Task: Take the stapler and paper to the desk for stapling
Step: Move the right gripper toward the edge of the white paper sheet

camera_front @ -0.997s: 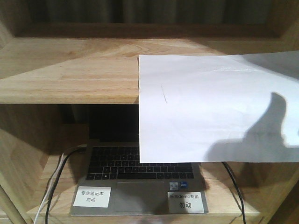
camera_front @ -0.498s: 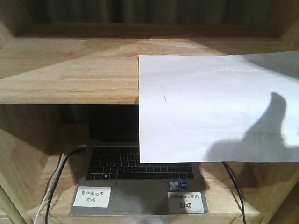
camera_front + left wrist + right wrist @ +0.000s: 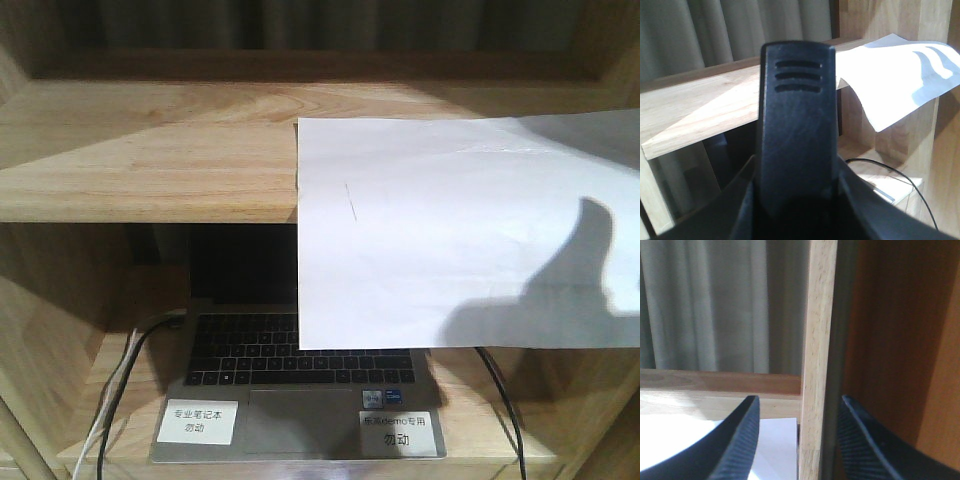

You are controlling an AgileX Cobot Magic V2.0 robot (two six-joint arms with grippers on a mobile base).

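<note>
Left fingers (image 3: pixel 715 220) tight around stapler (image 3: pixel 795 125); right fingers (image 3: pixel 737 445) wide apart, empty, above paper (image 3: pixel 776 452).

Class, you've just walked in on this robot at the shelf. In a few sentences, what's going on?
The left gripper is shut on the black stapler, holding it up in front of the shelf. The paper lies on the shelf board, its front part drooping over the edge before the open laptop below. The right gripper hangs open over the paper's right end, near the upright post, not gripping it. The desk is not in view.
</note>
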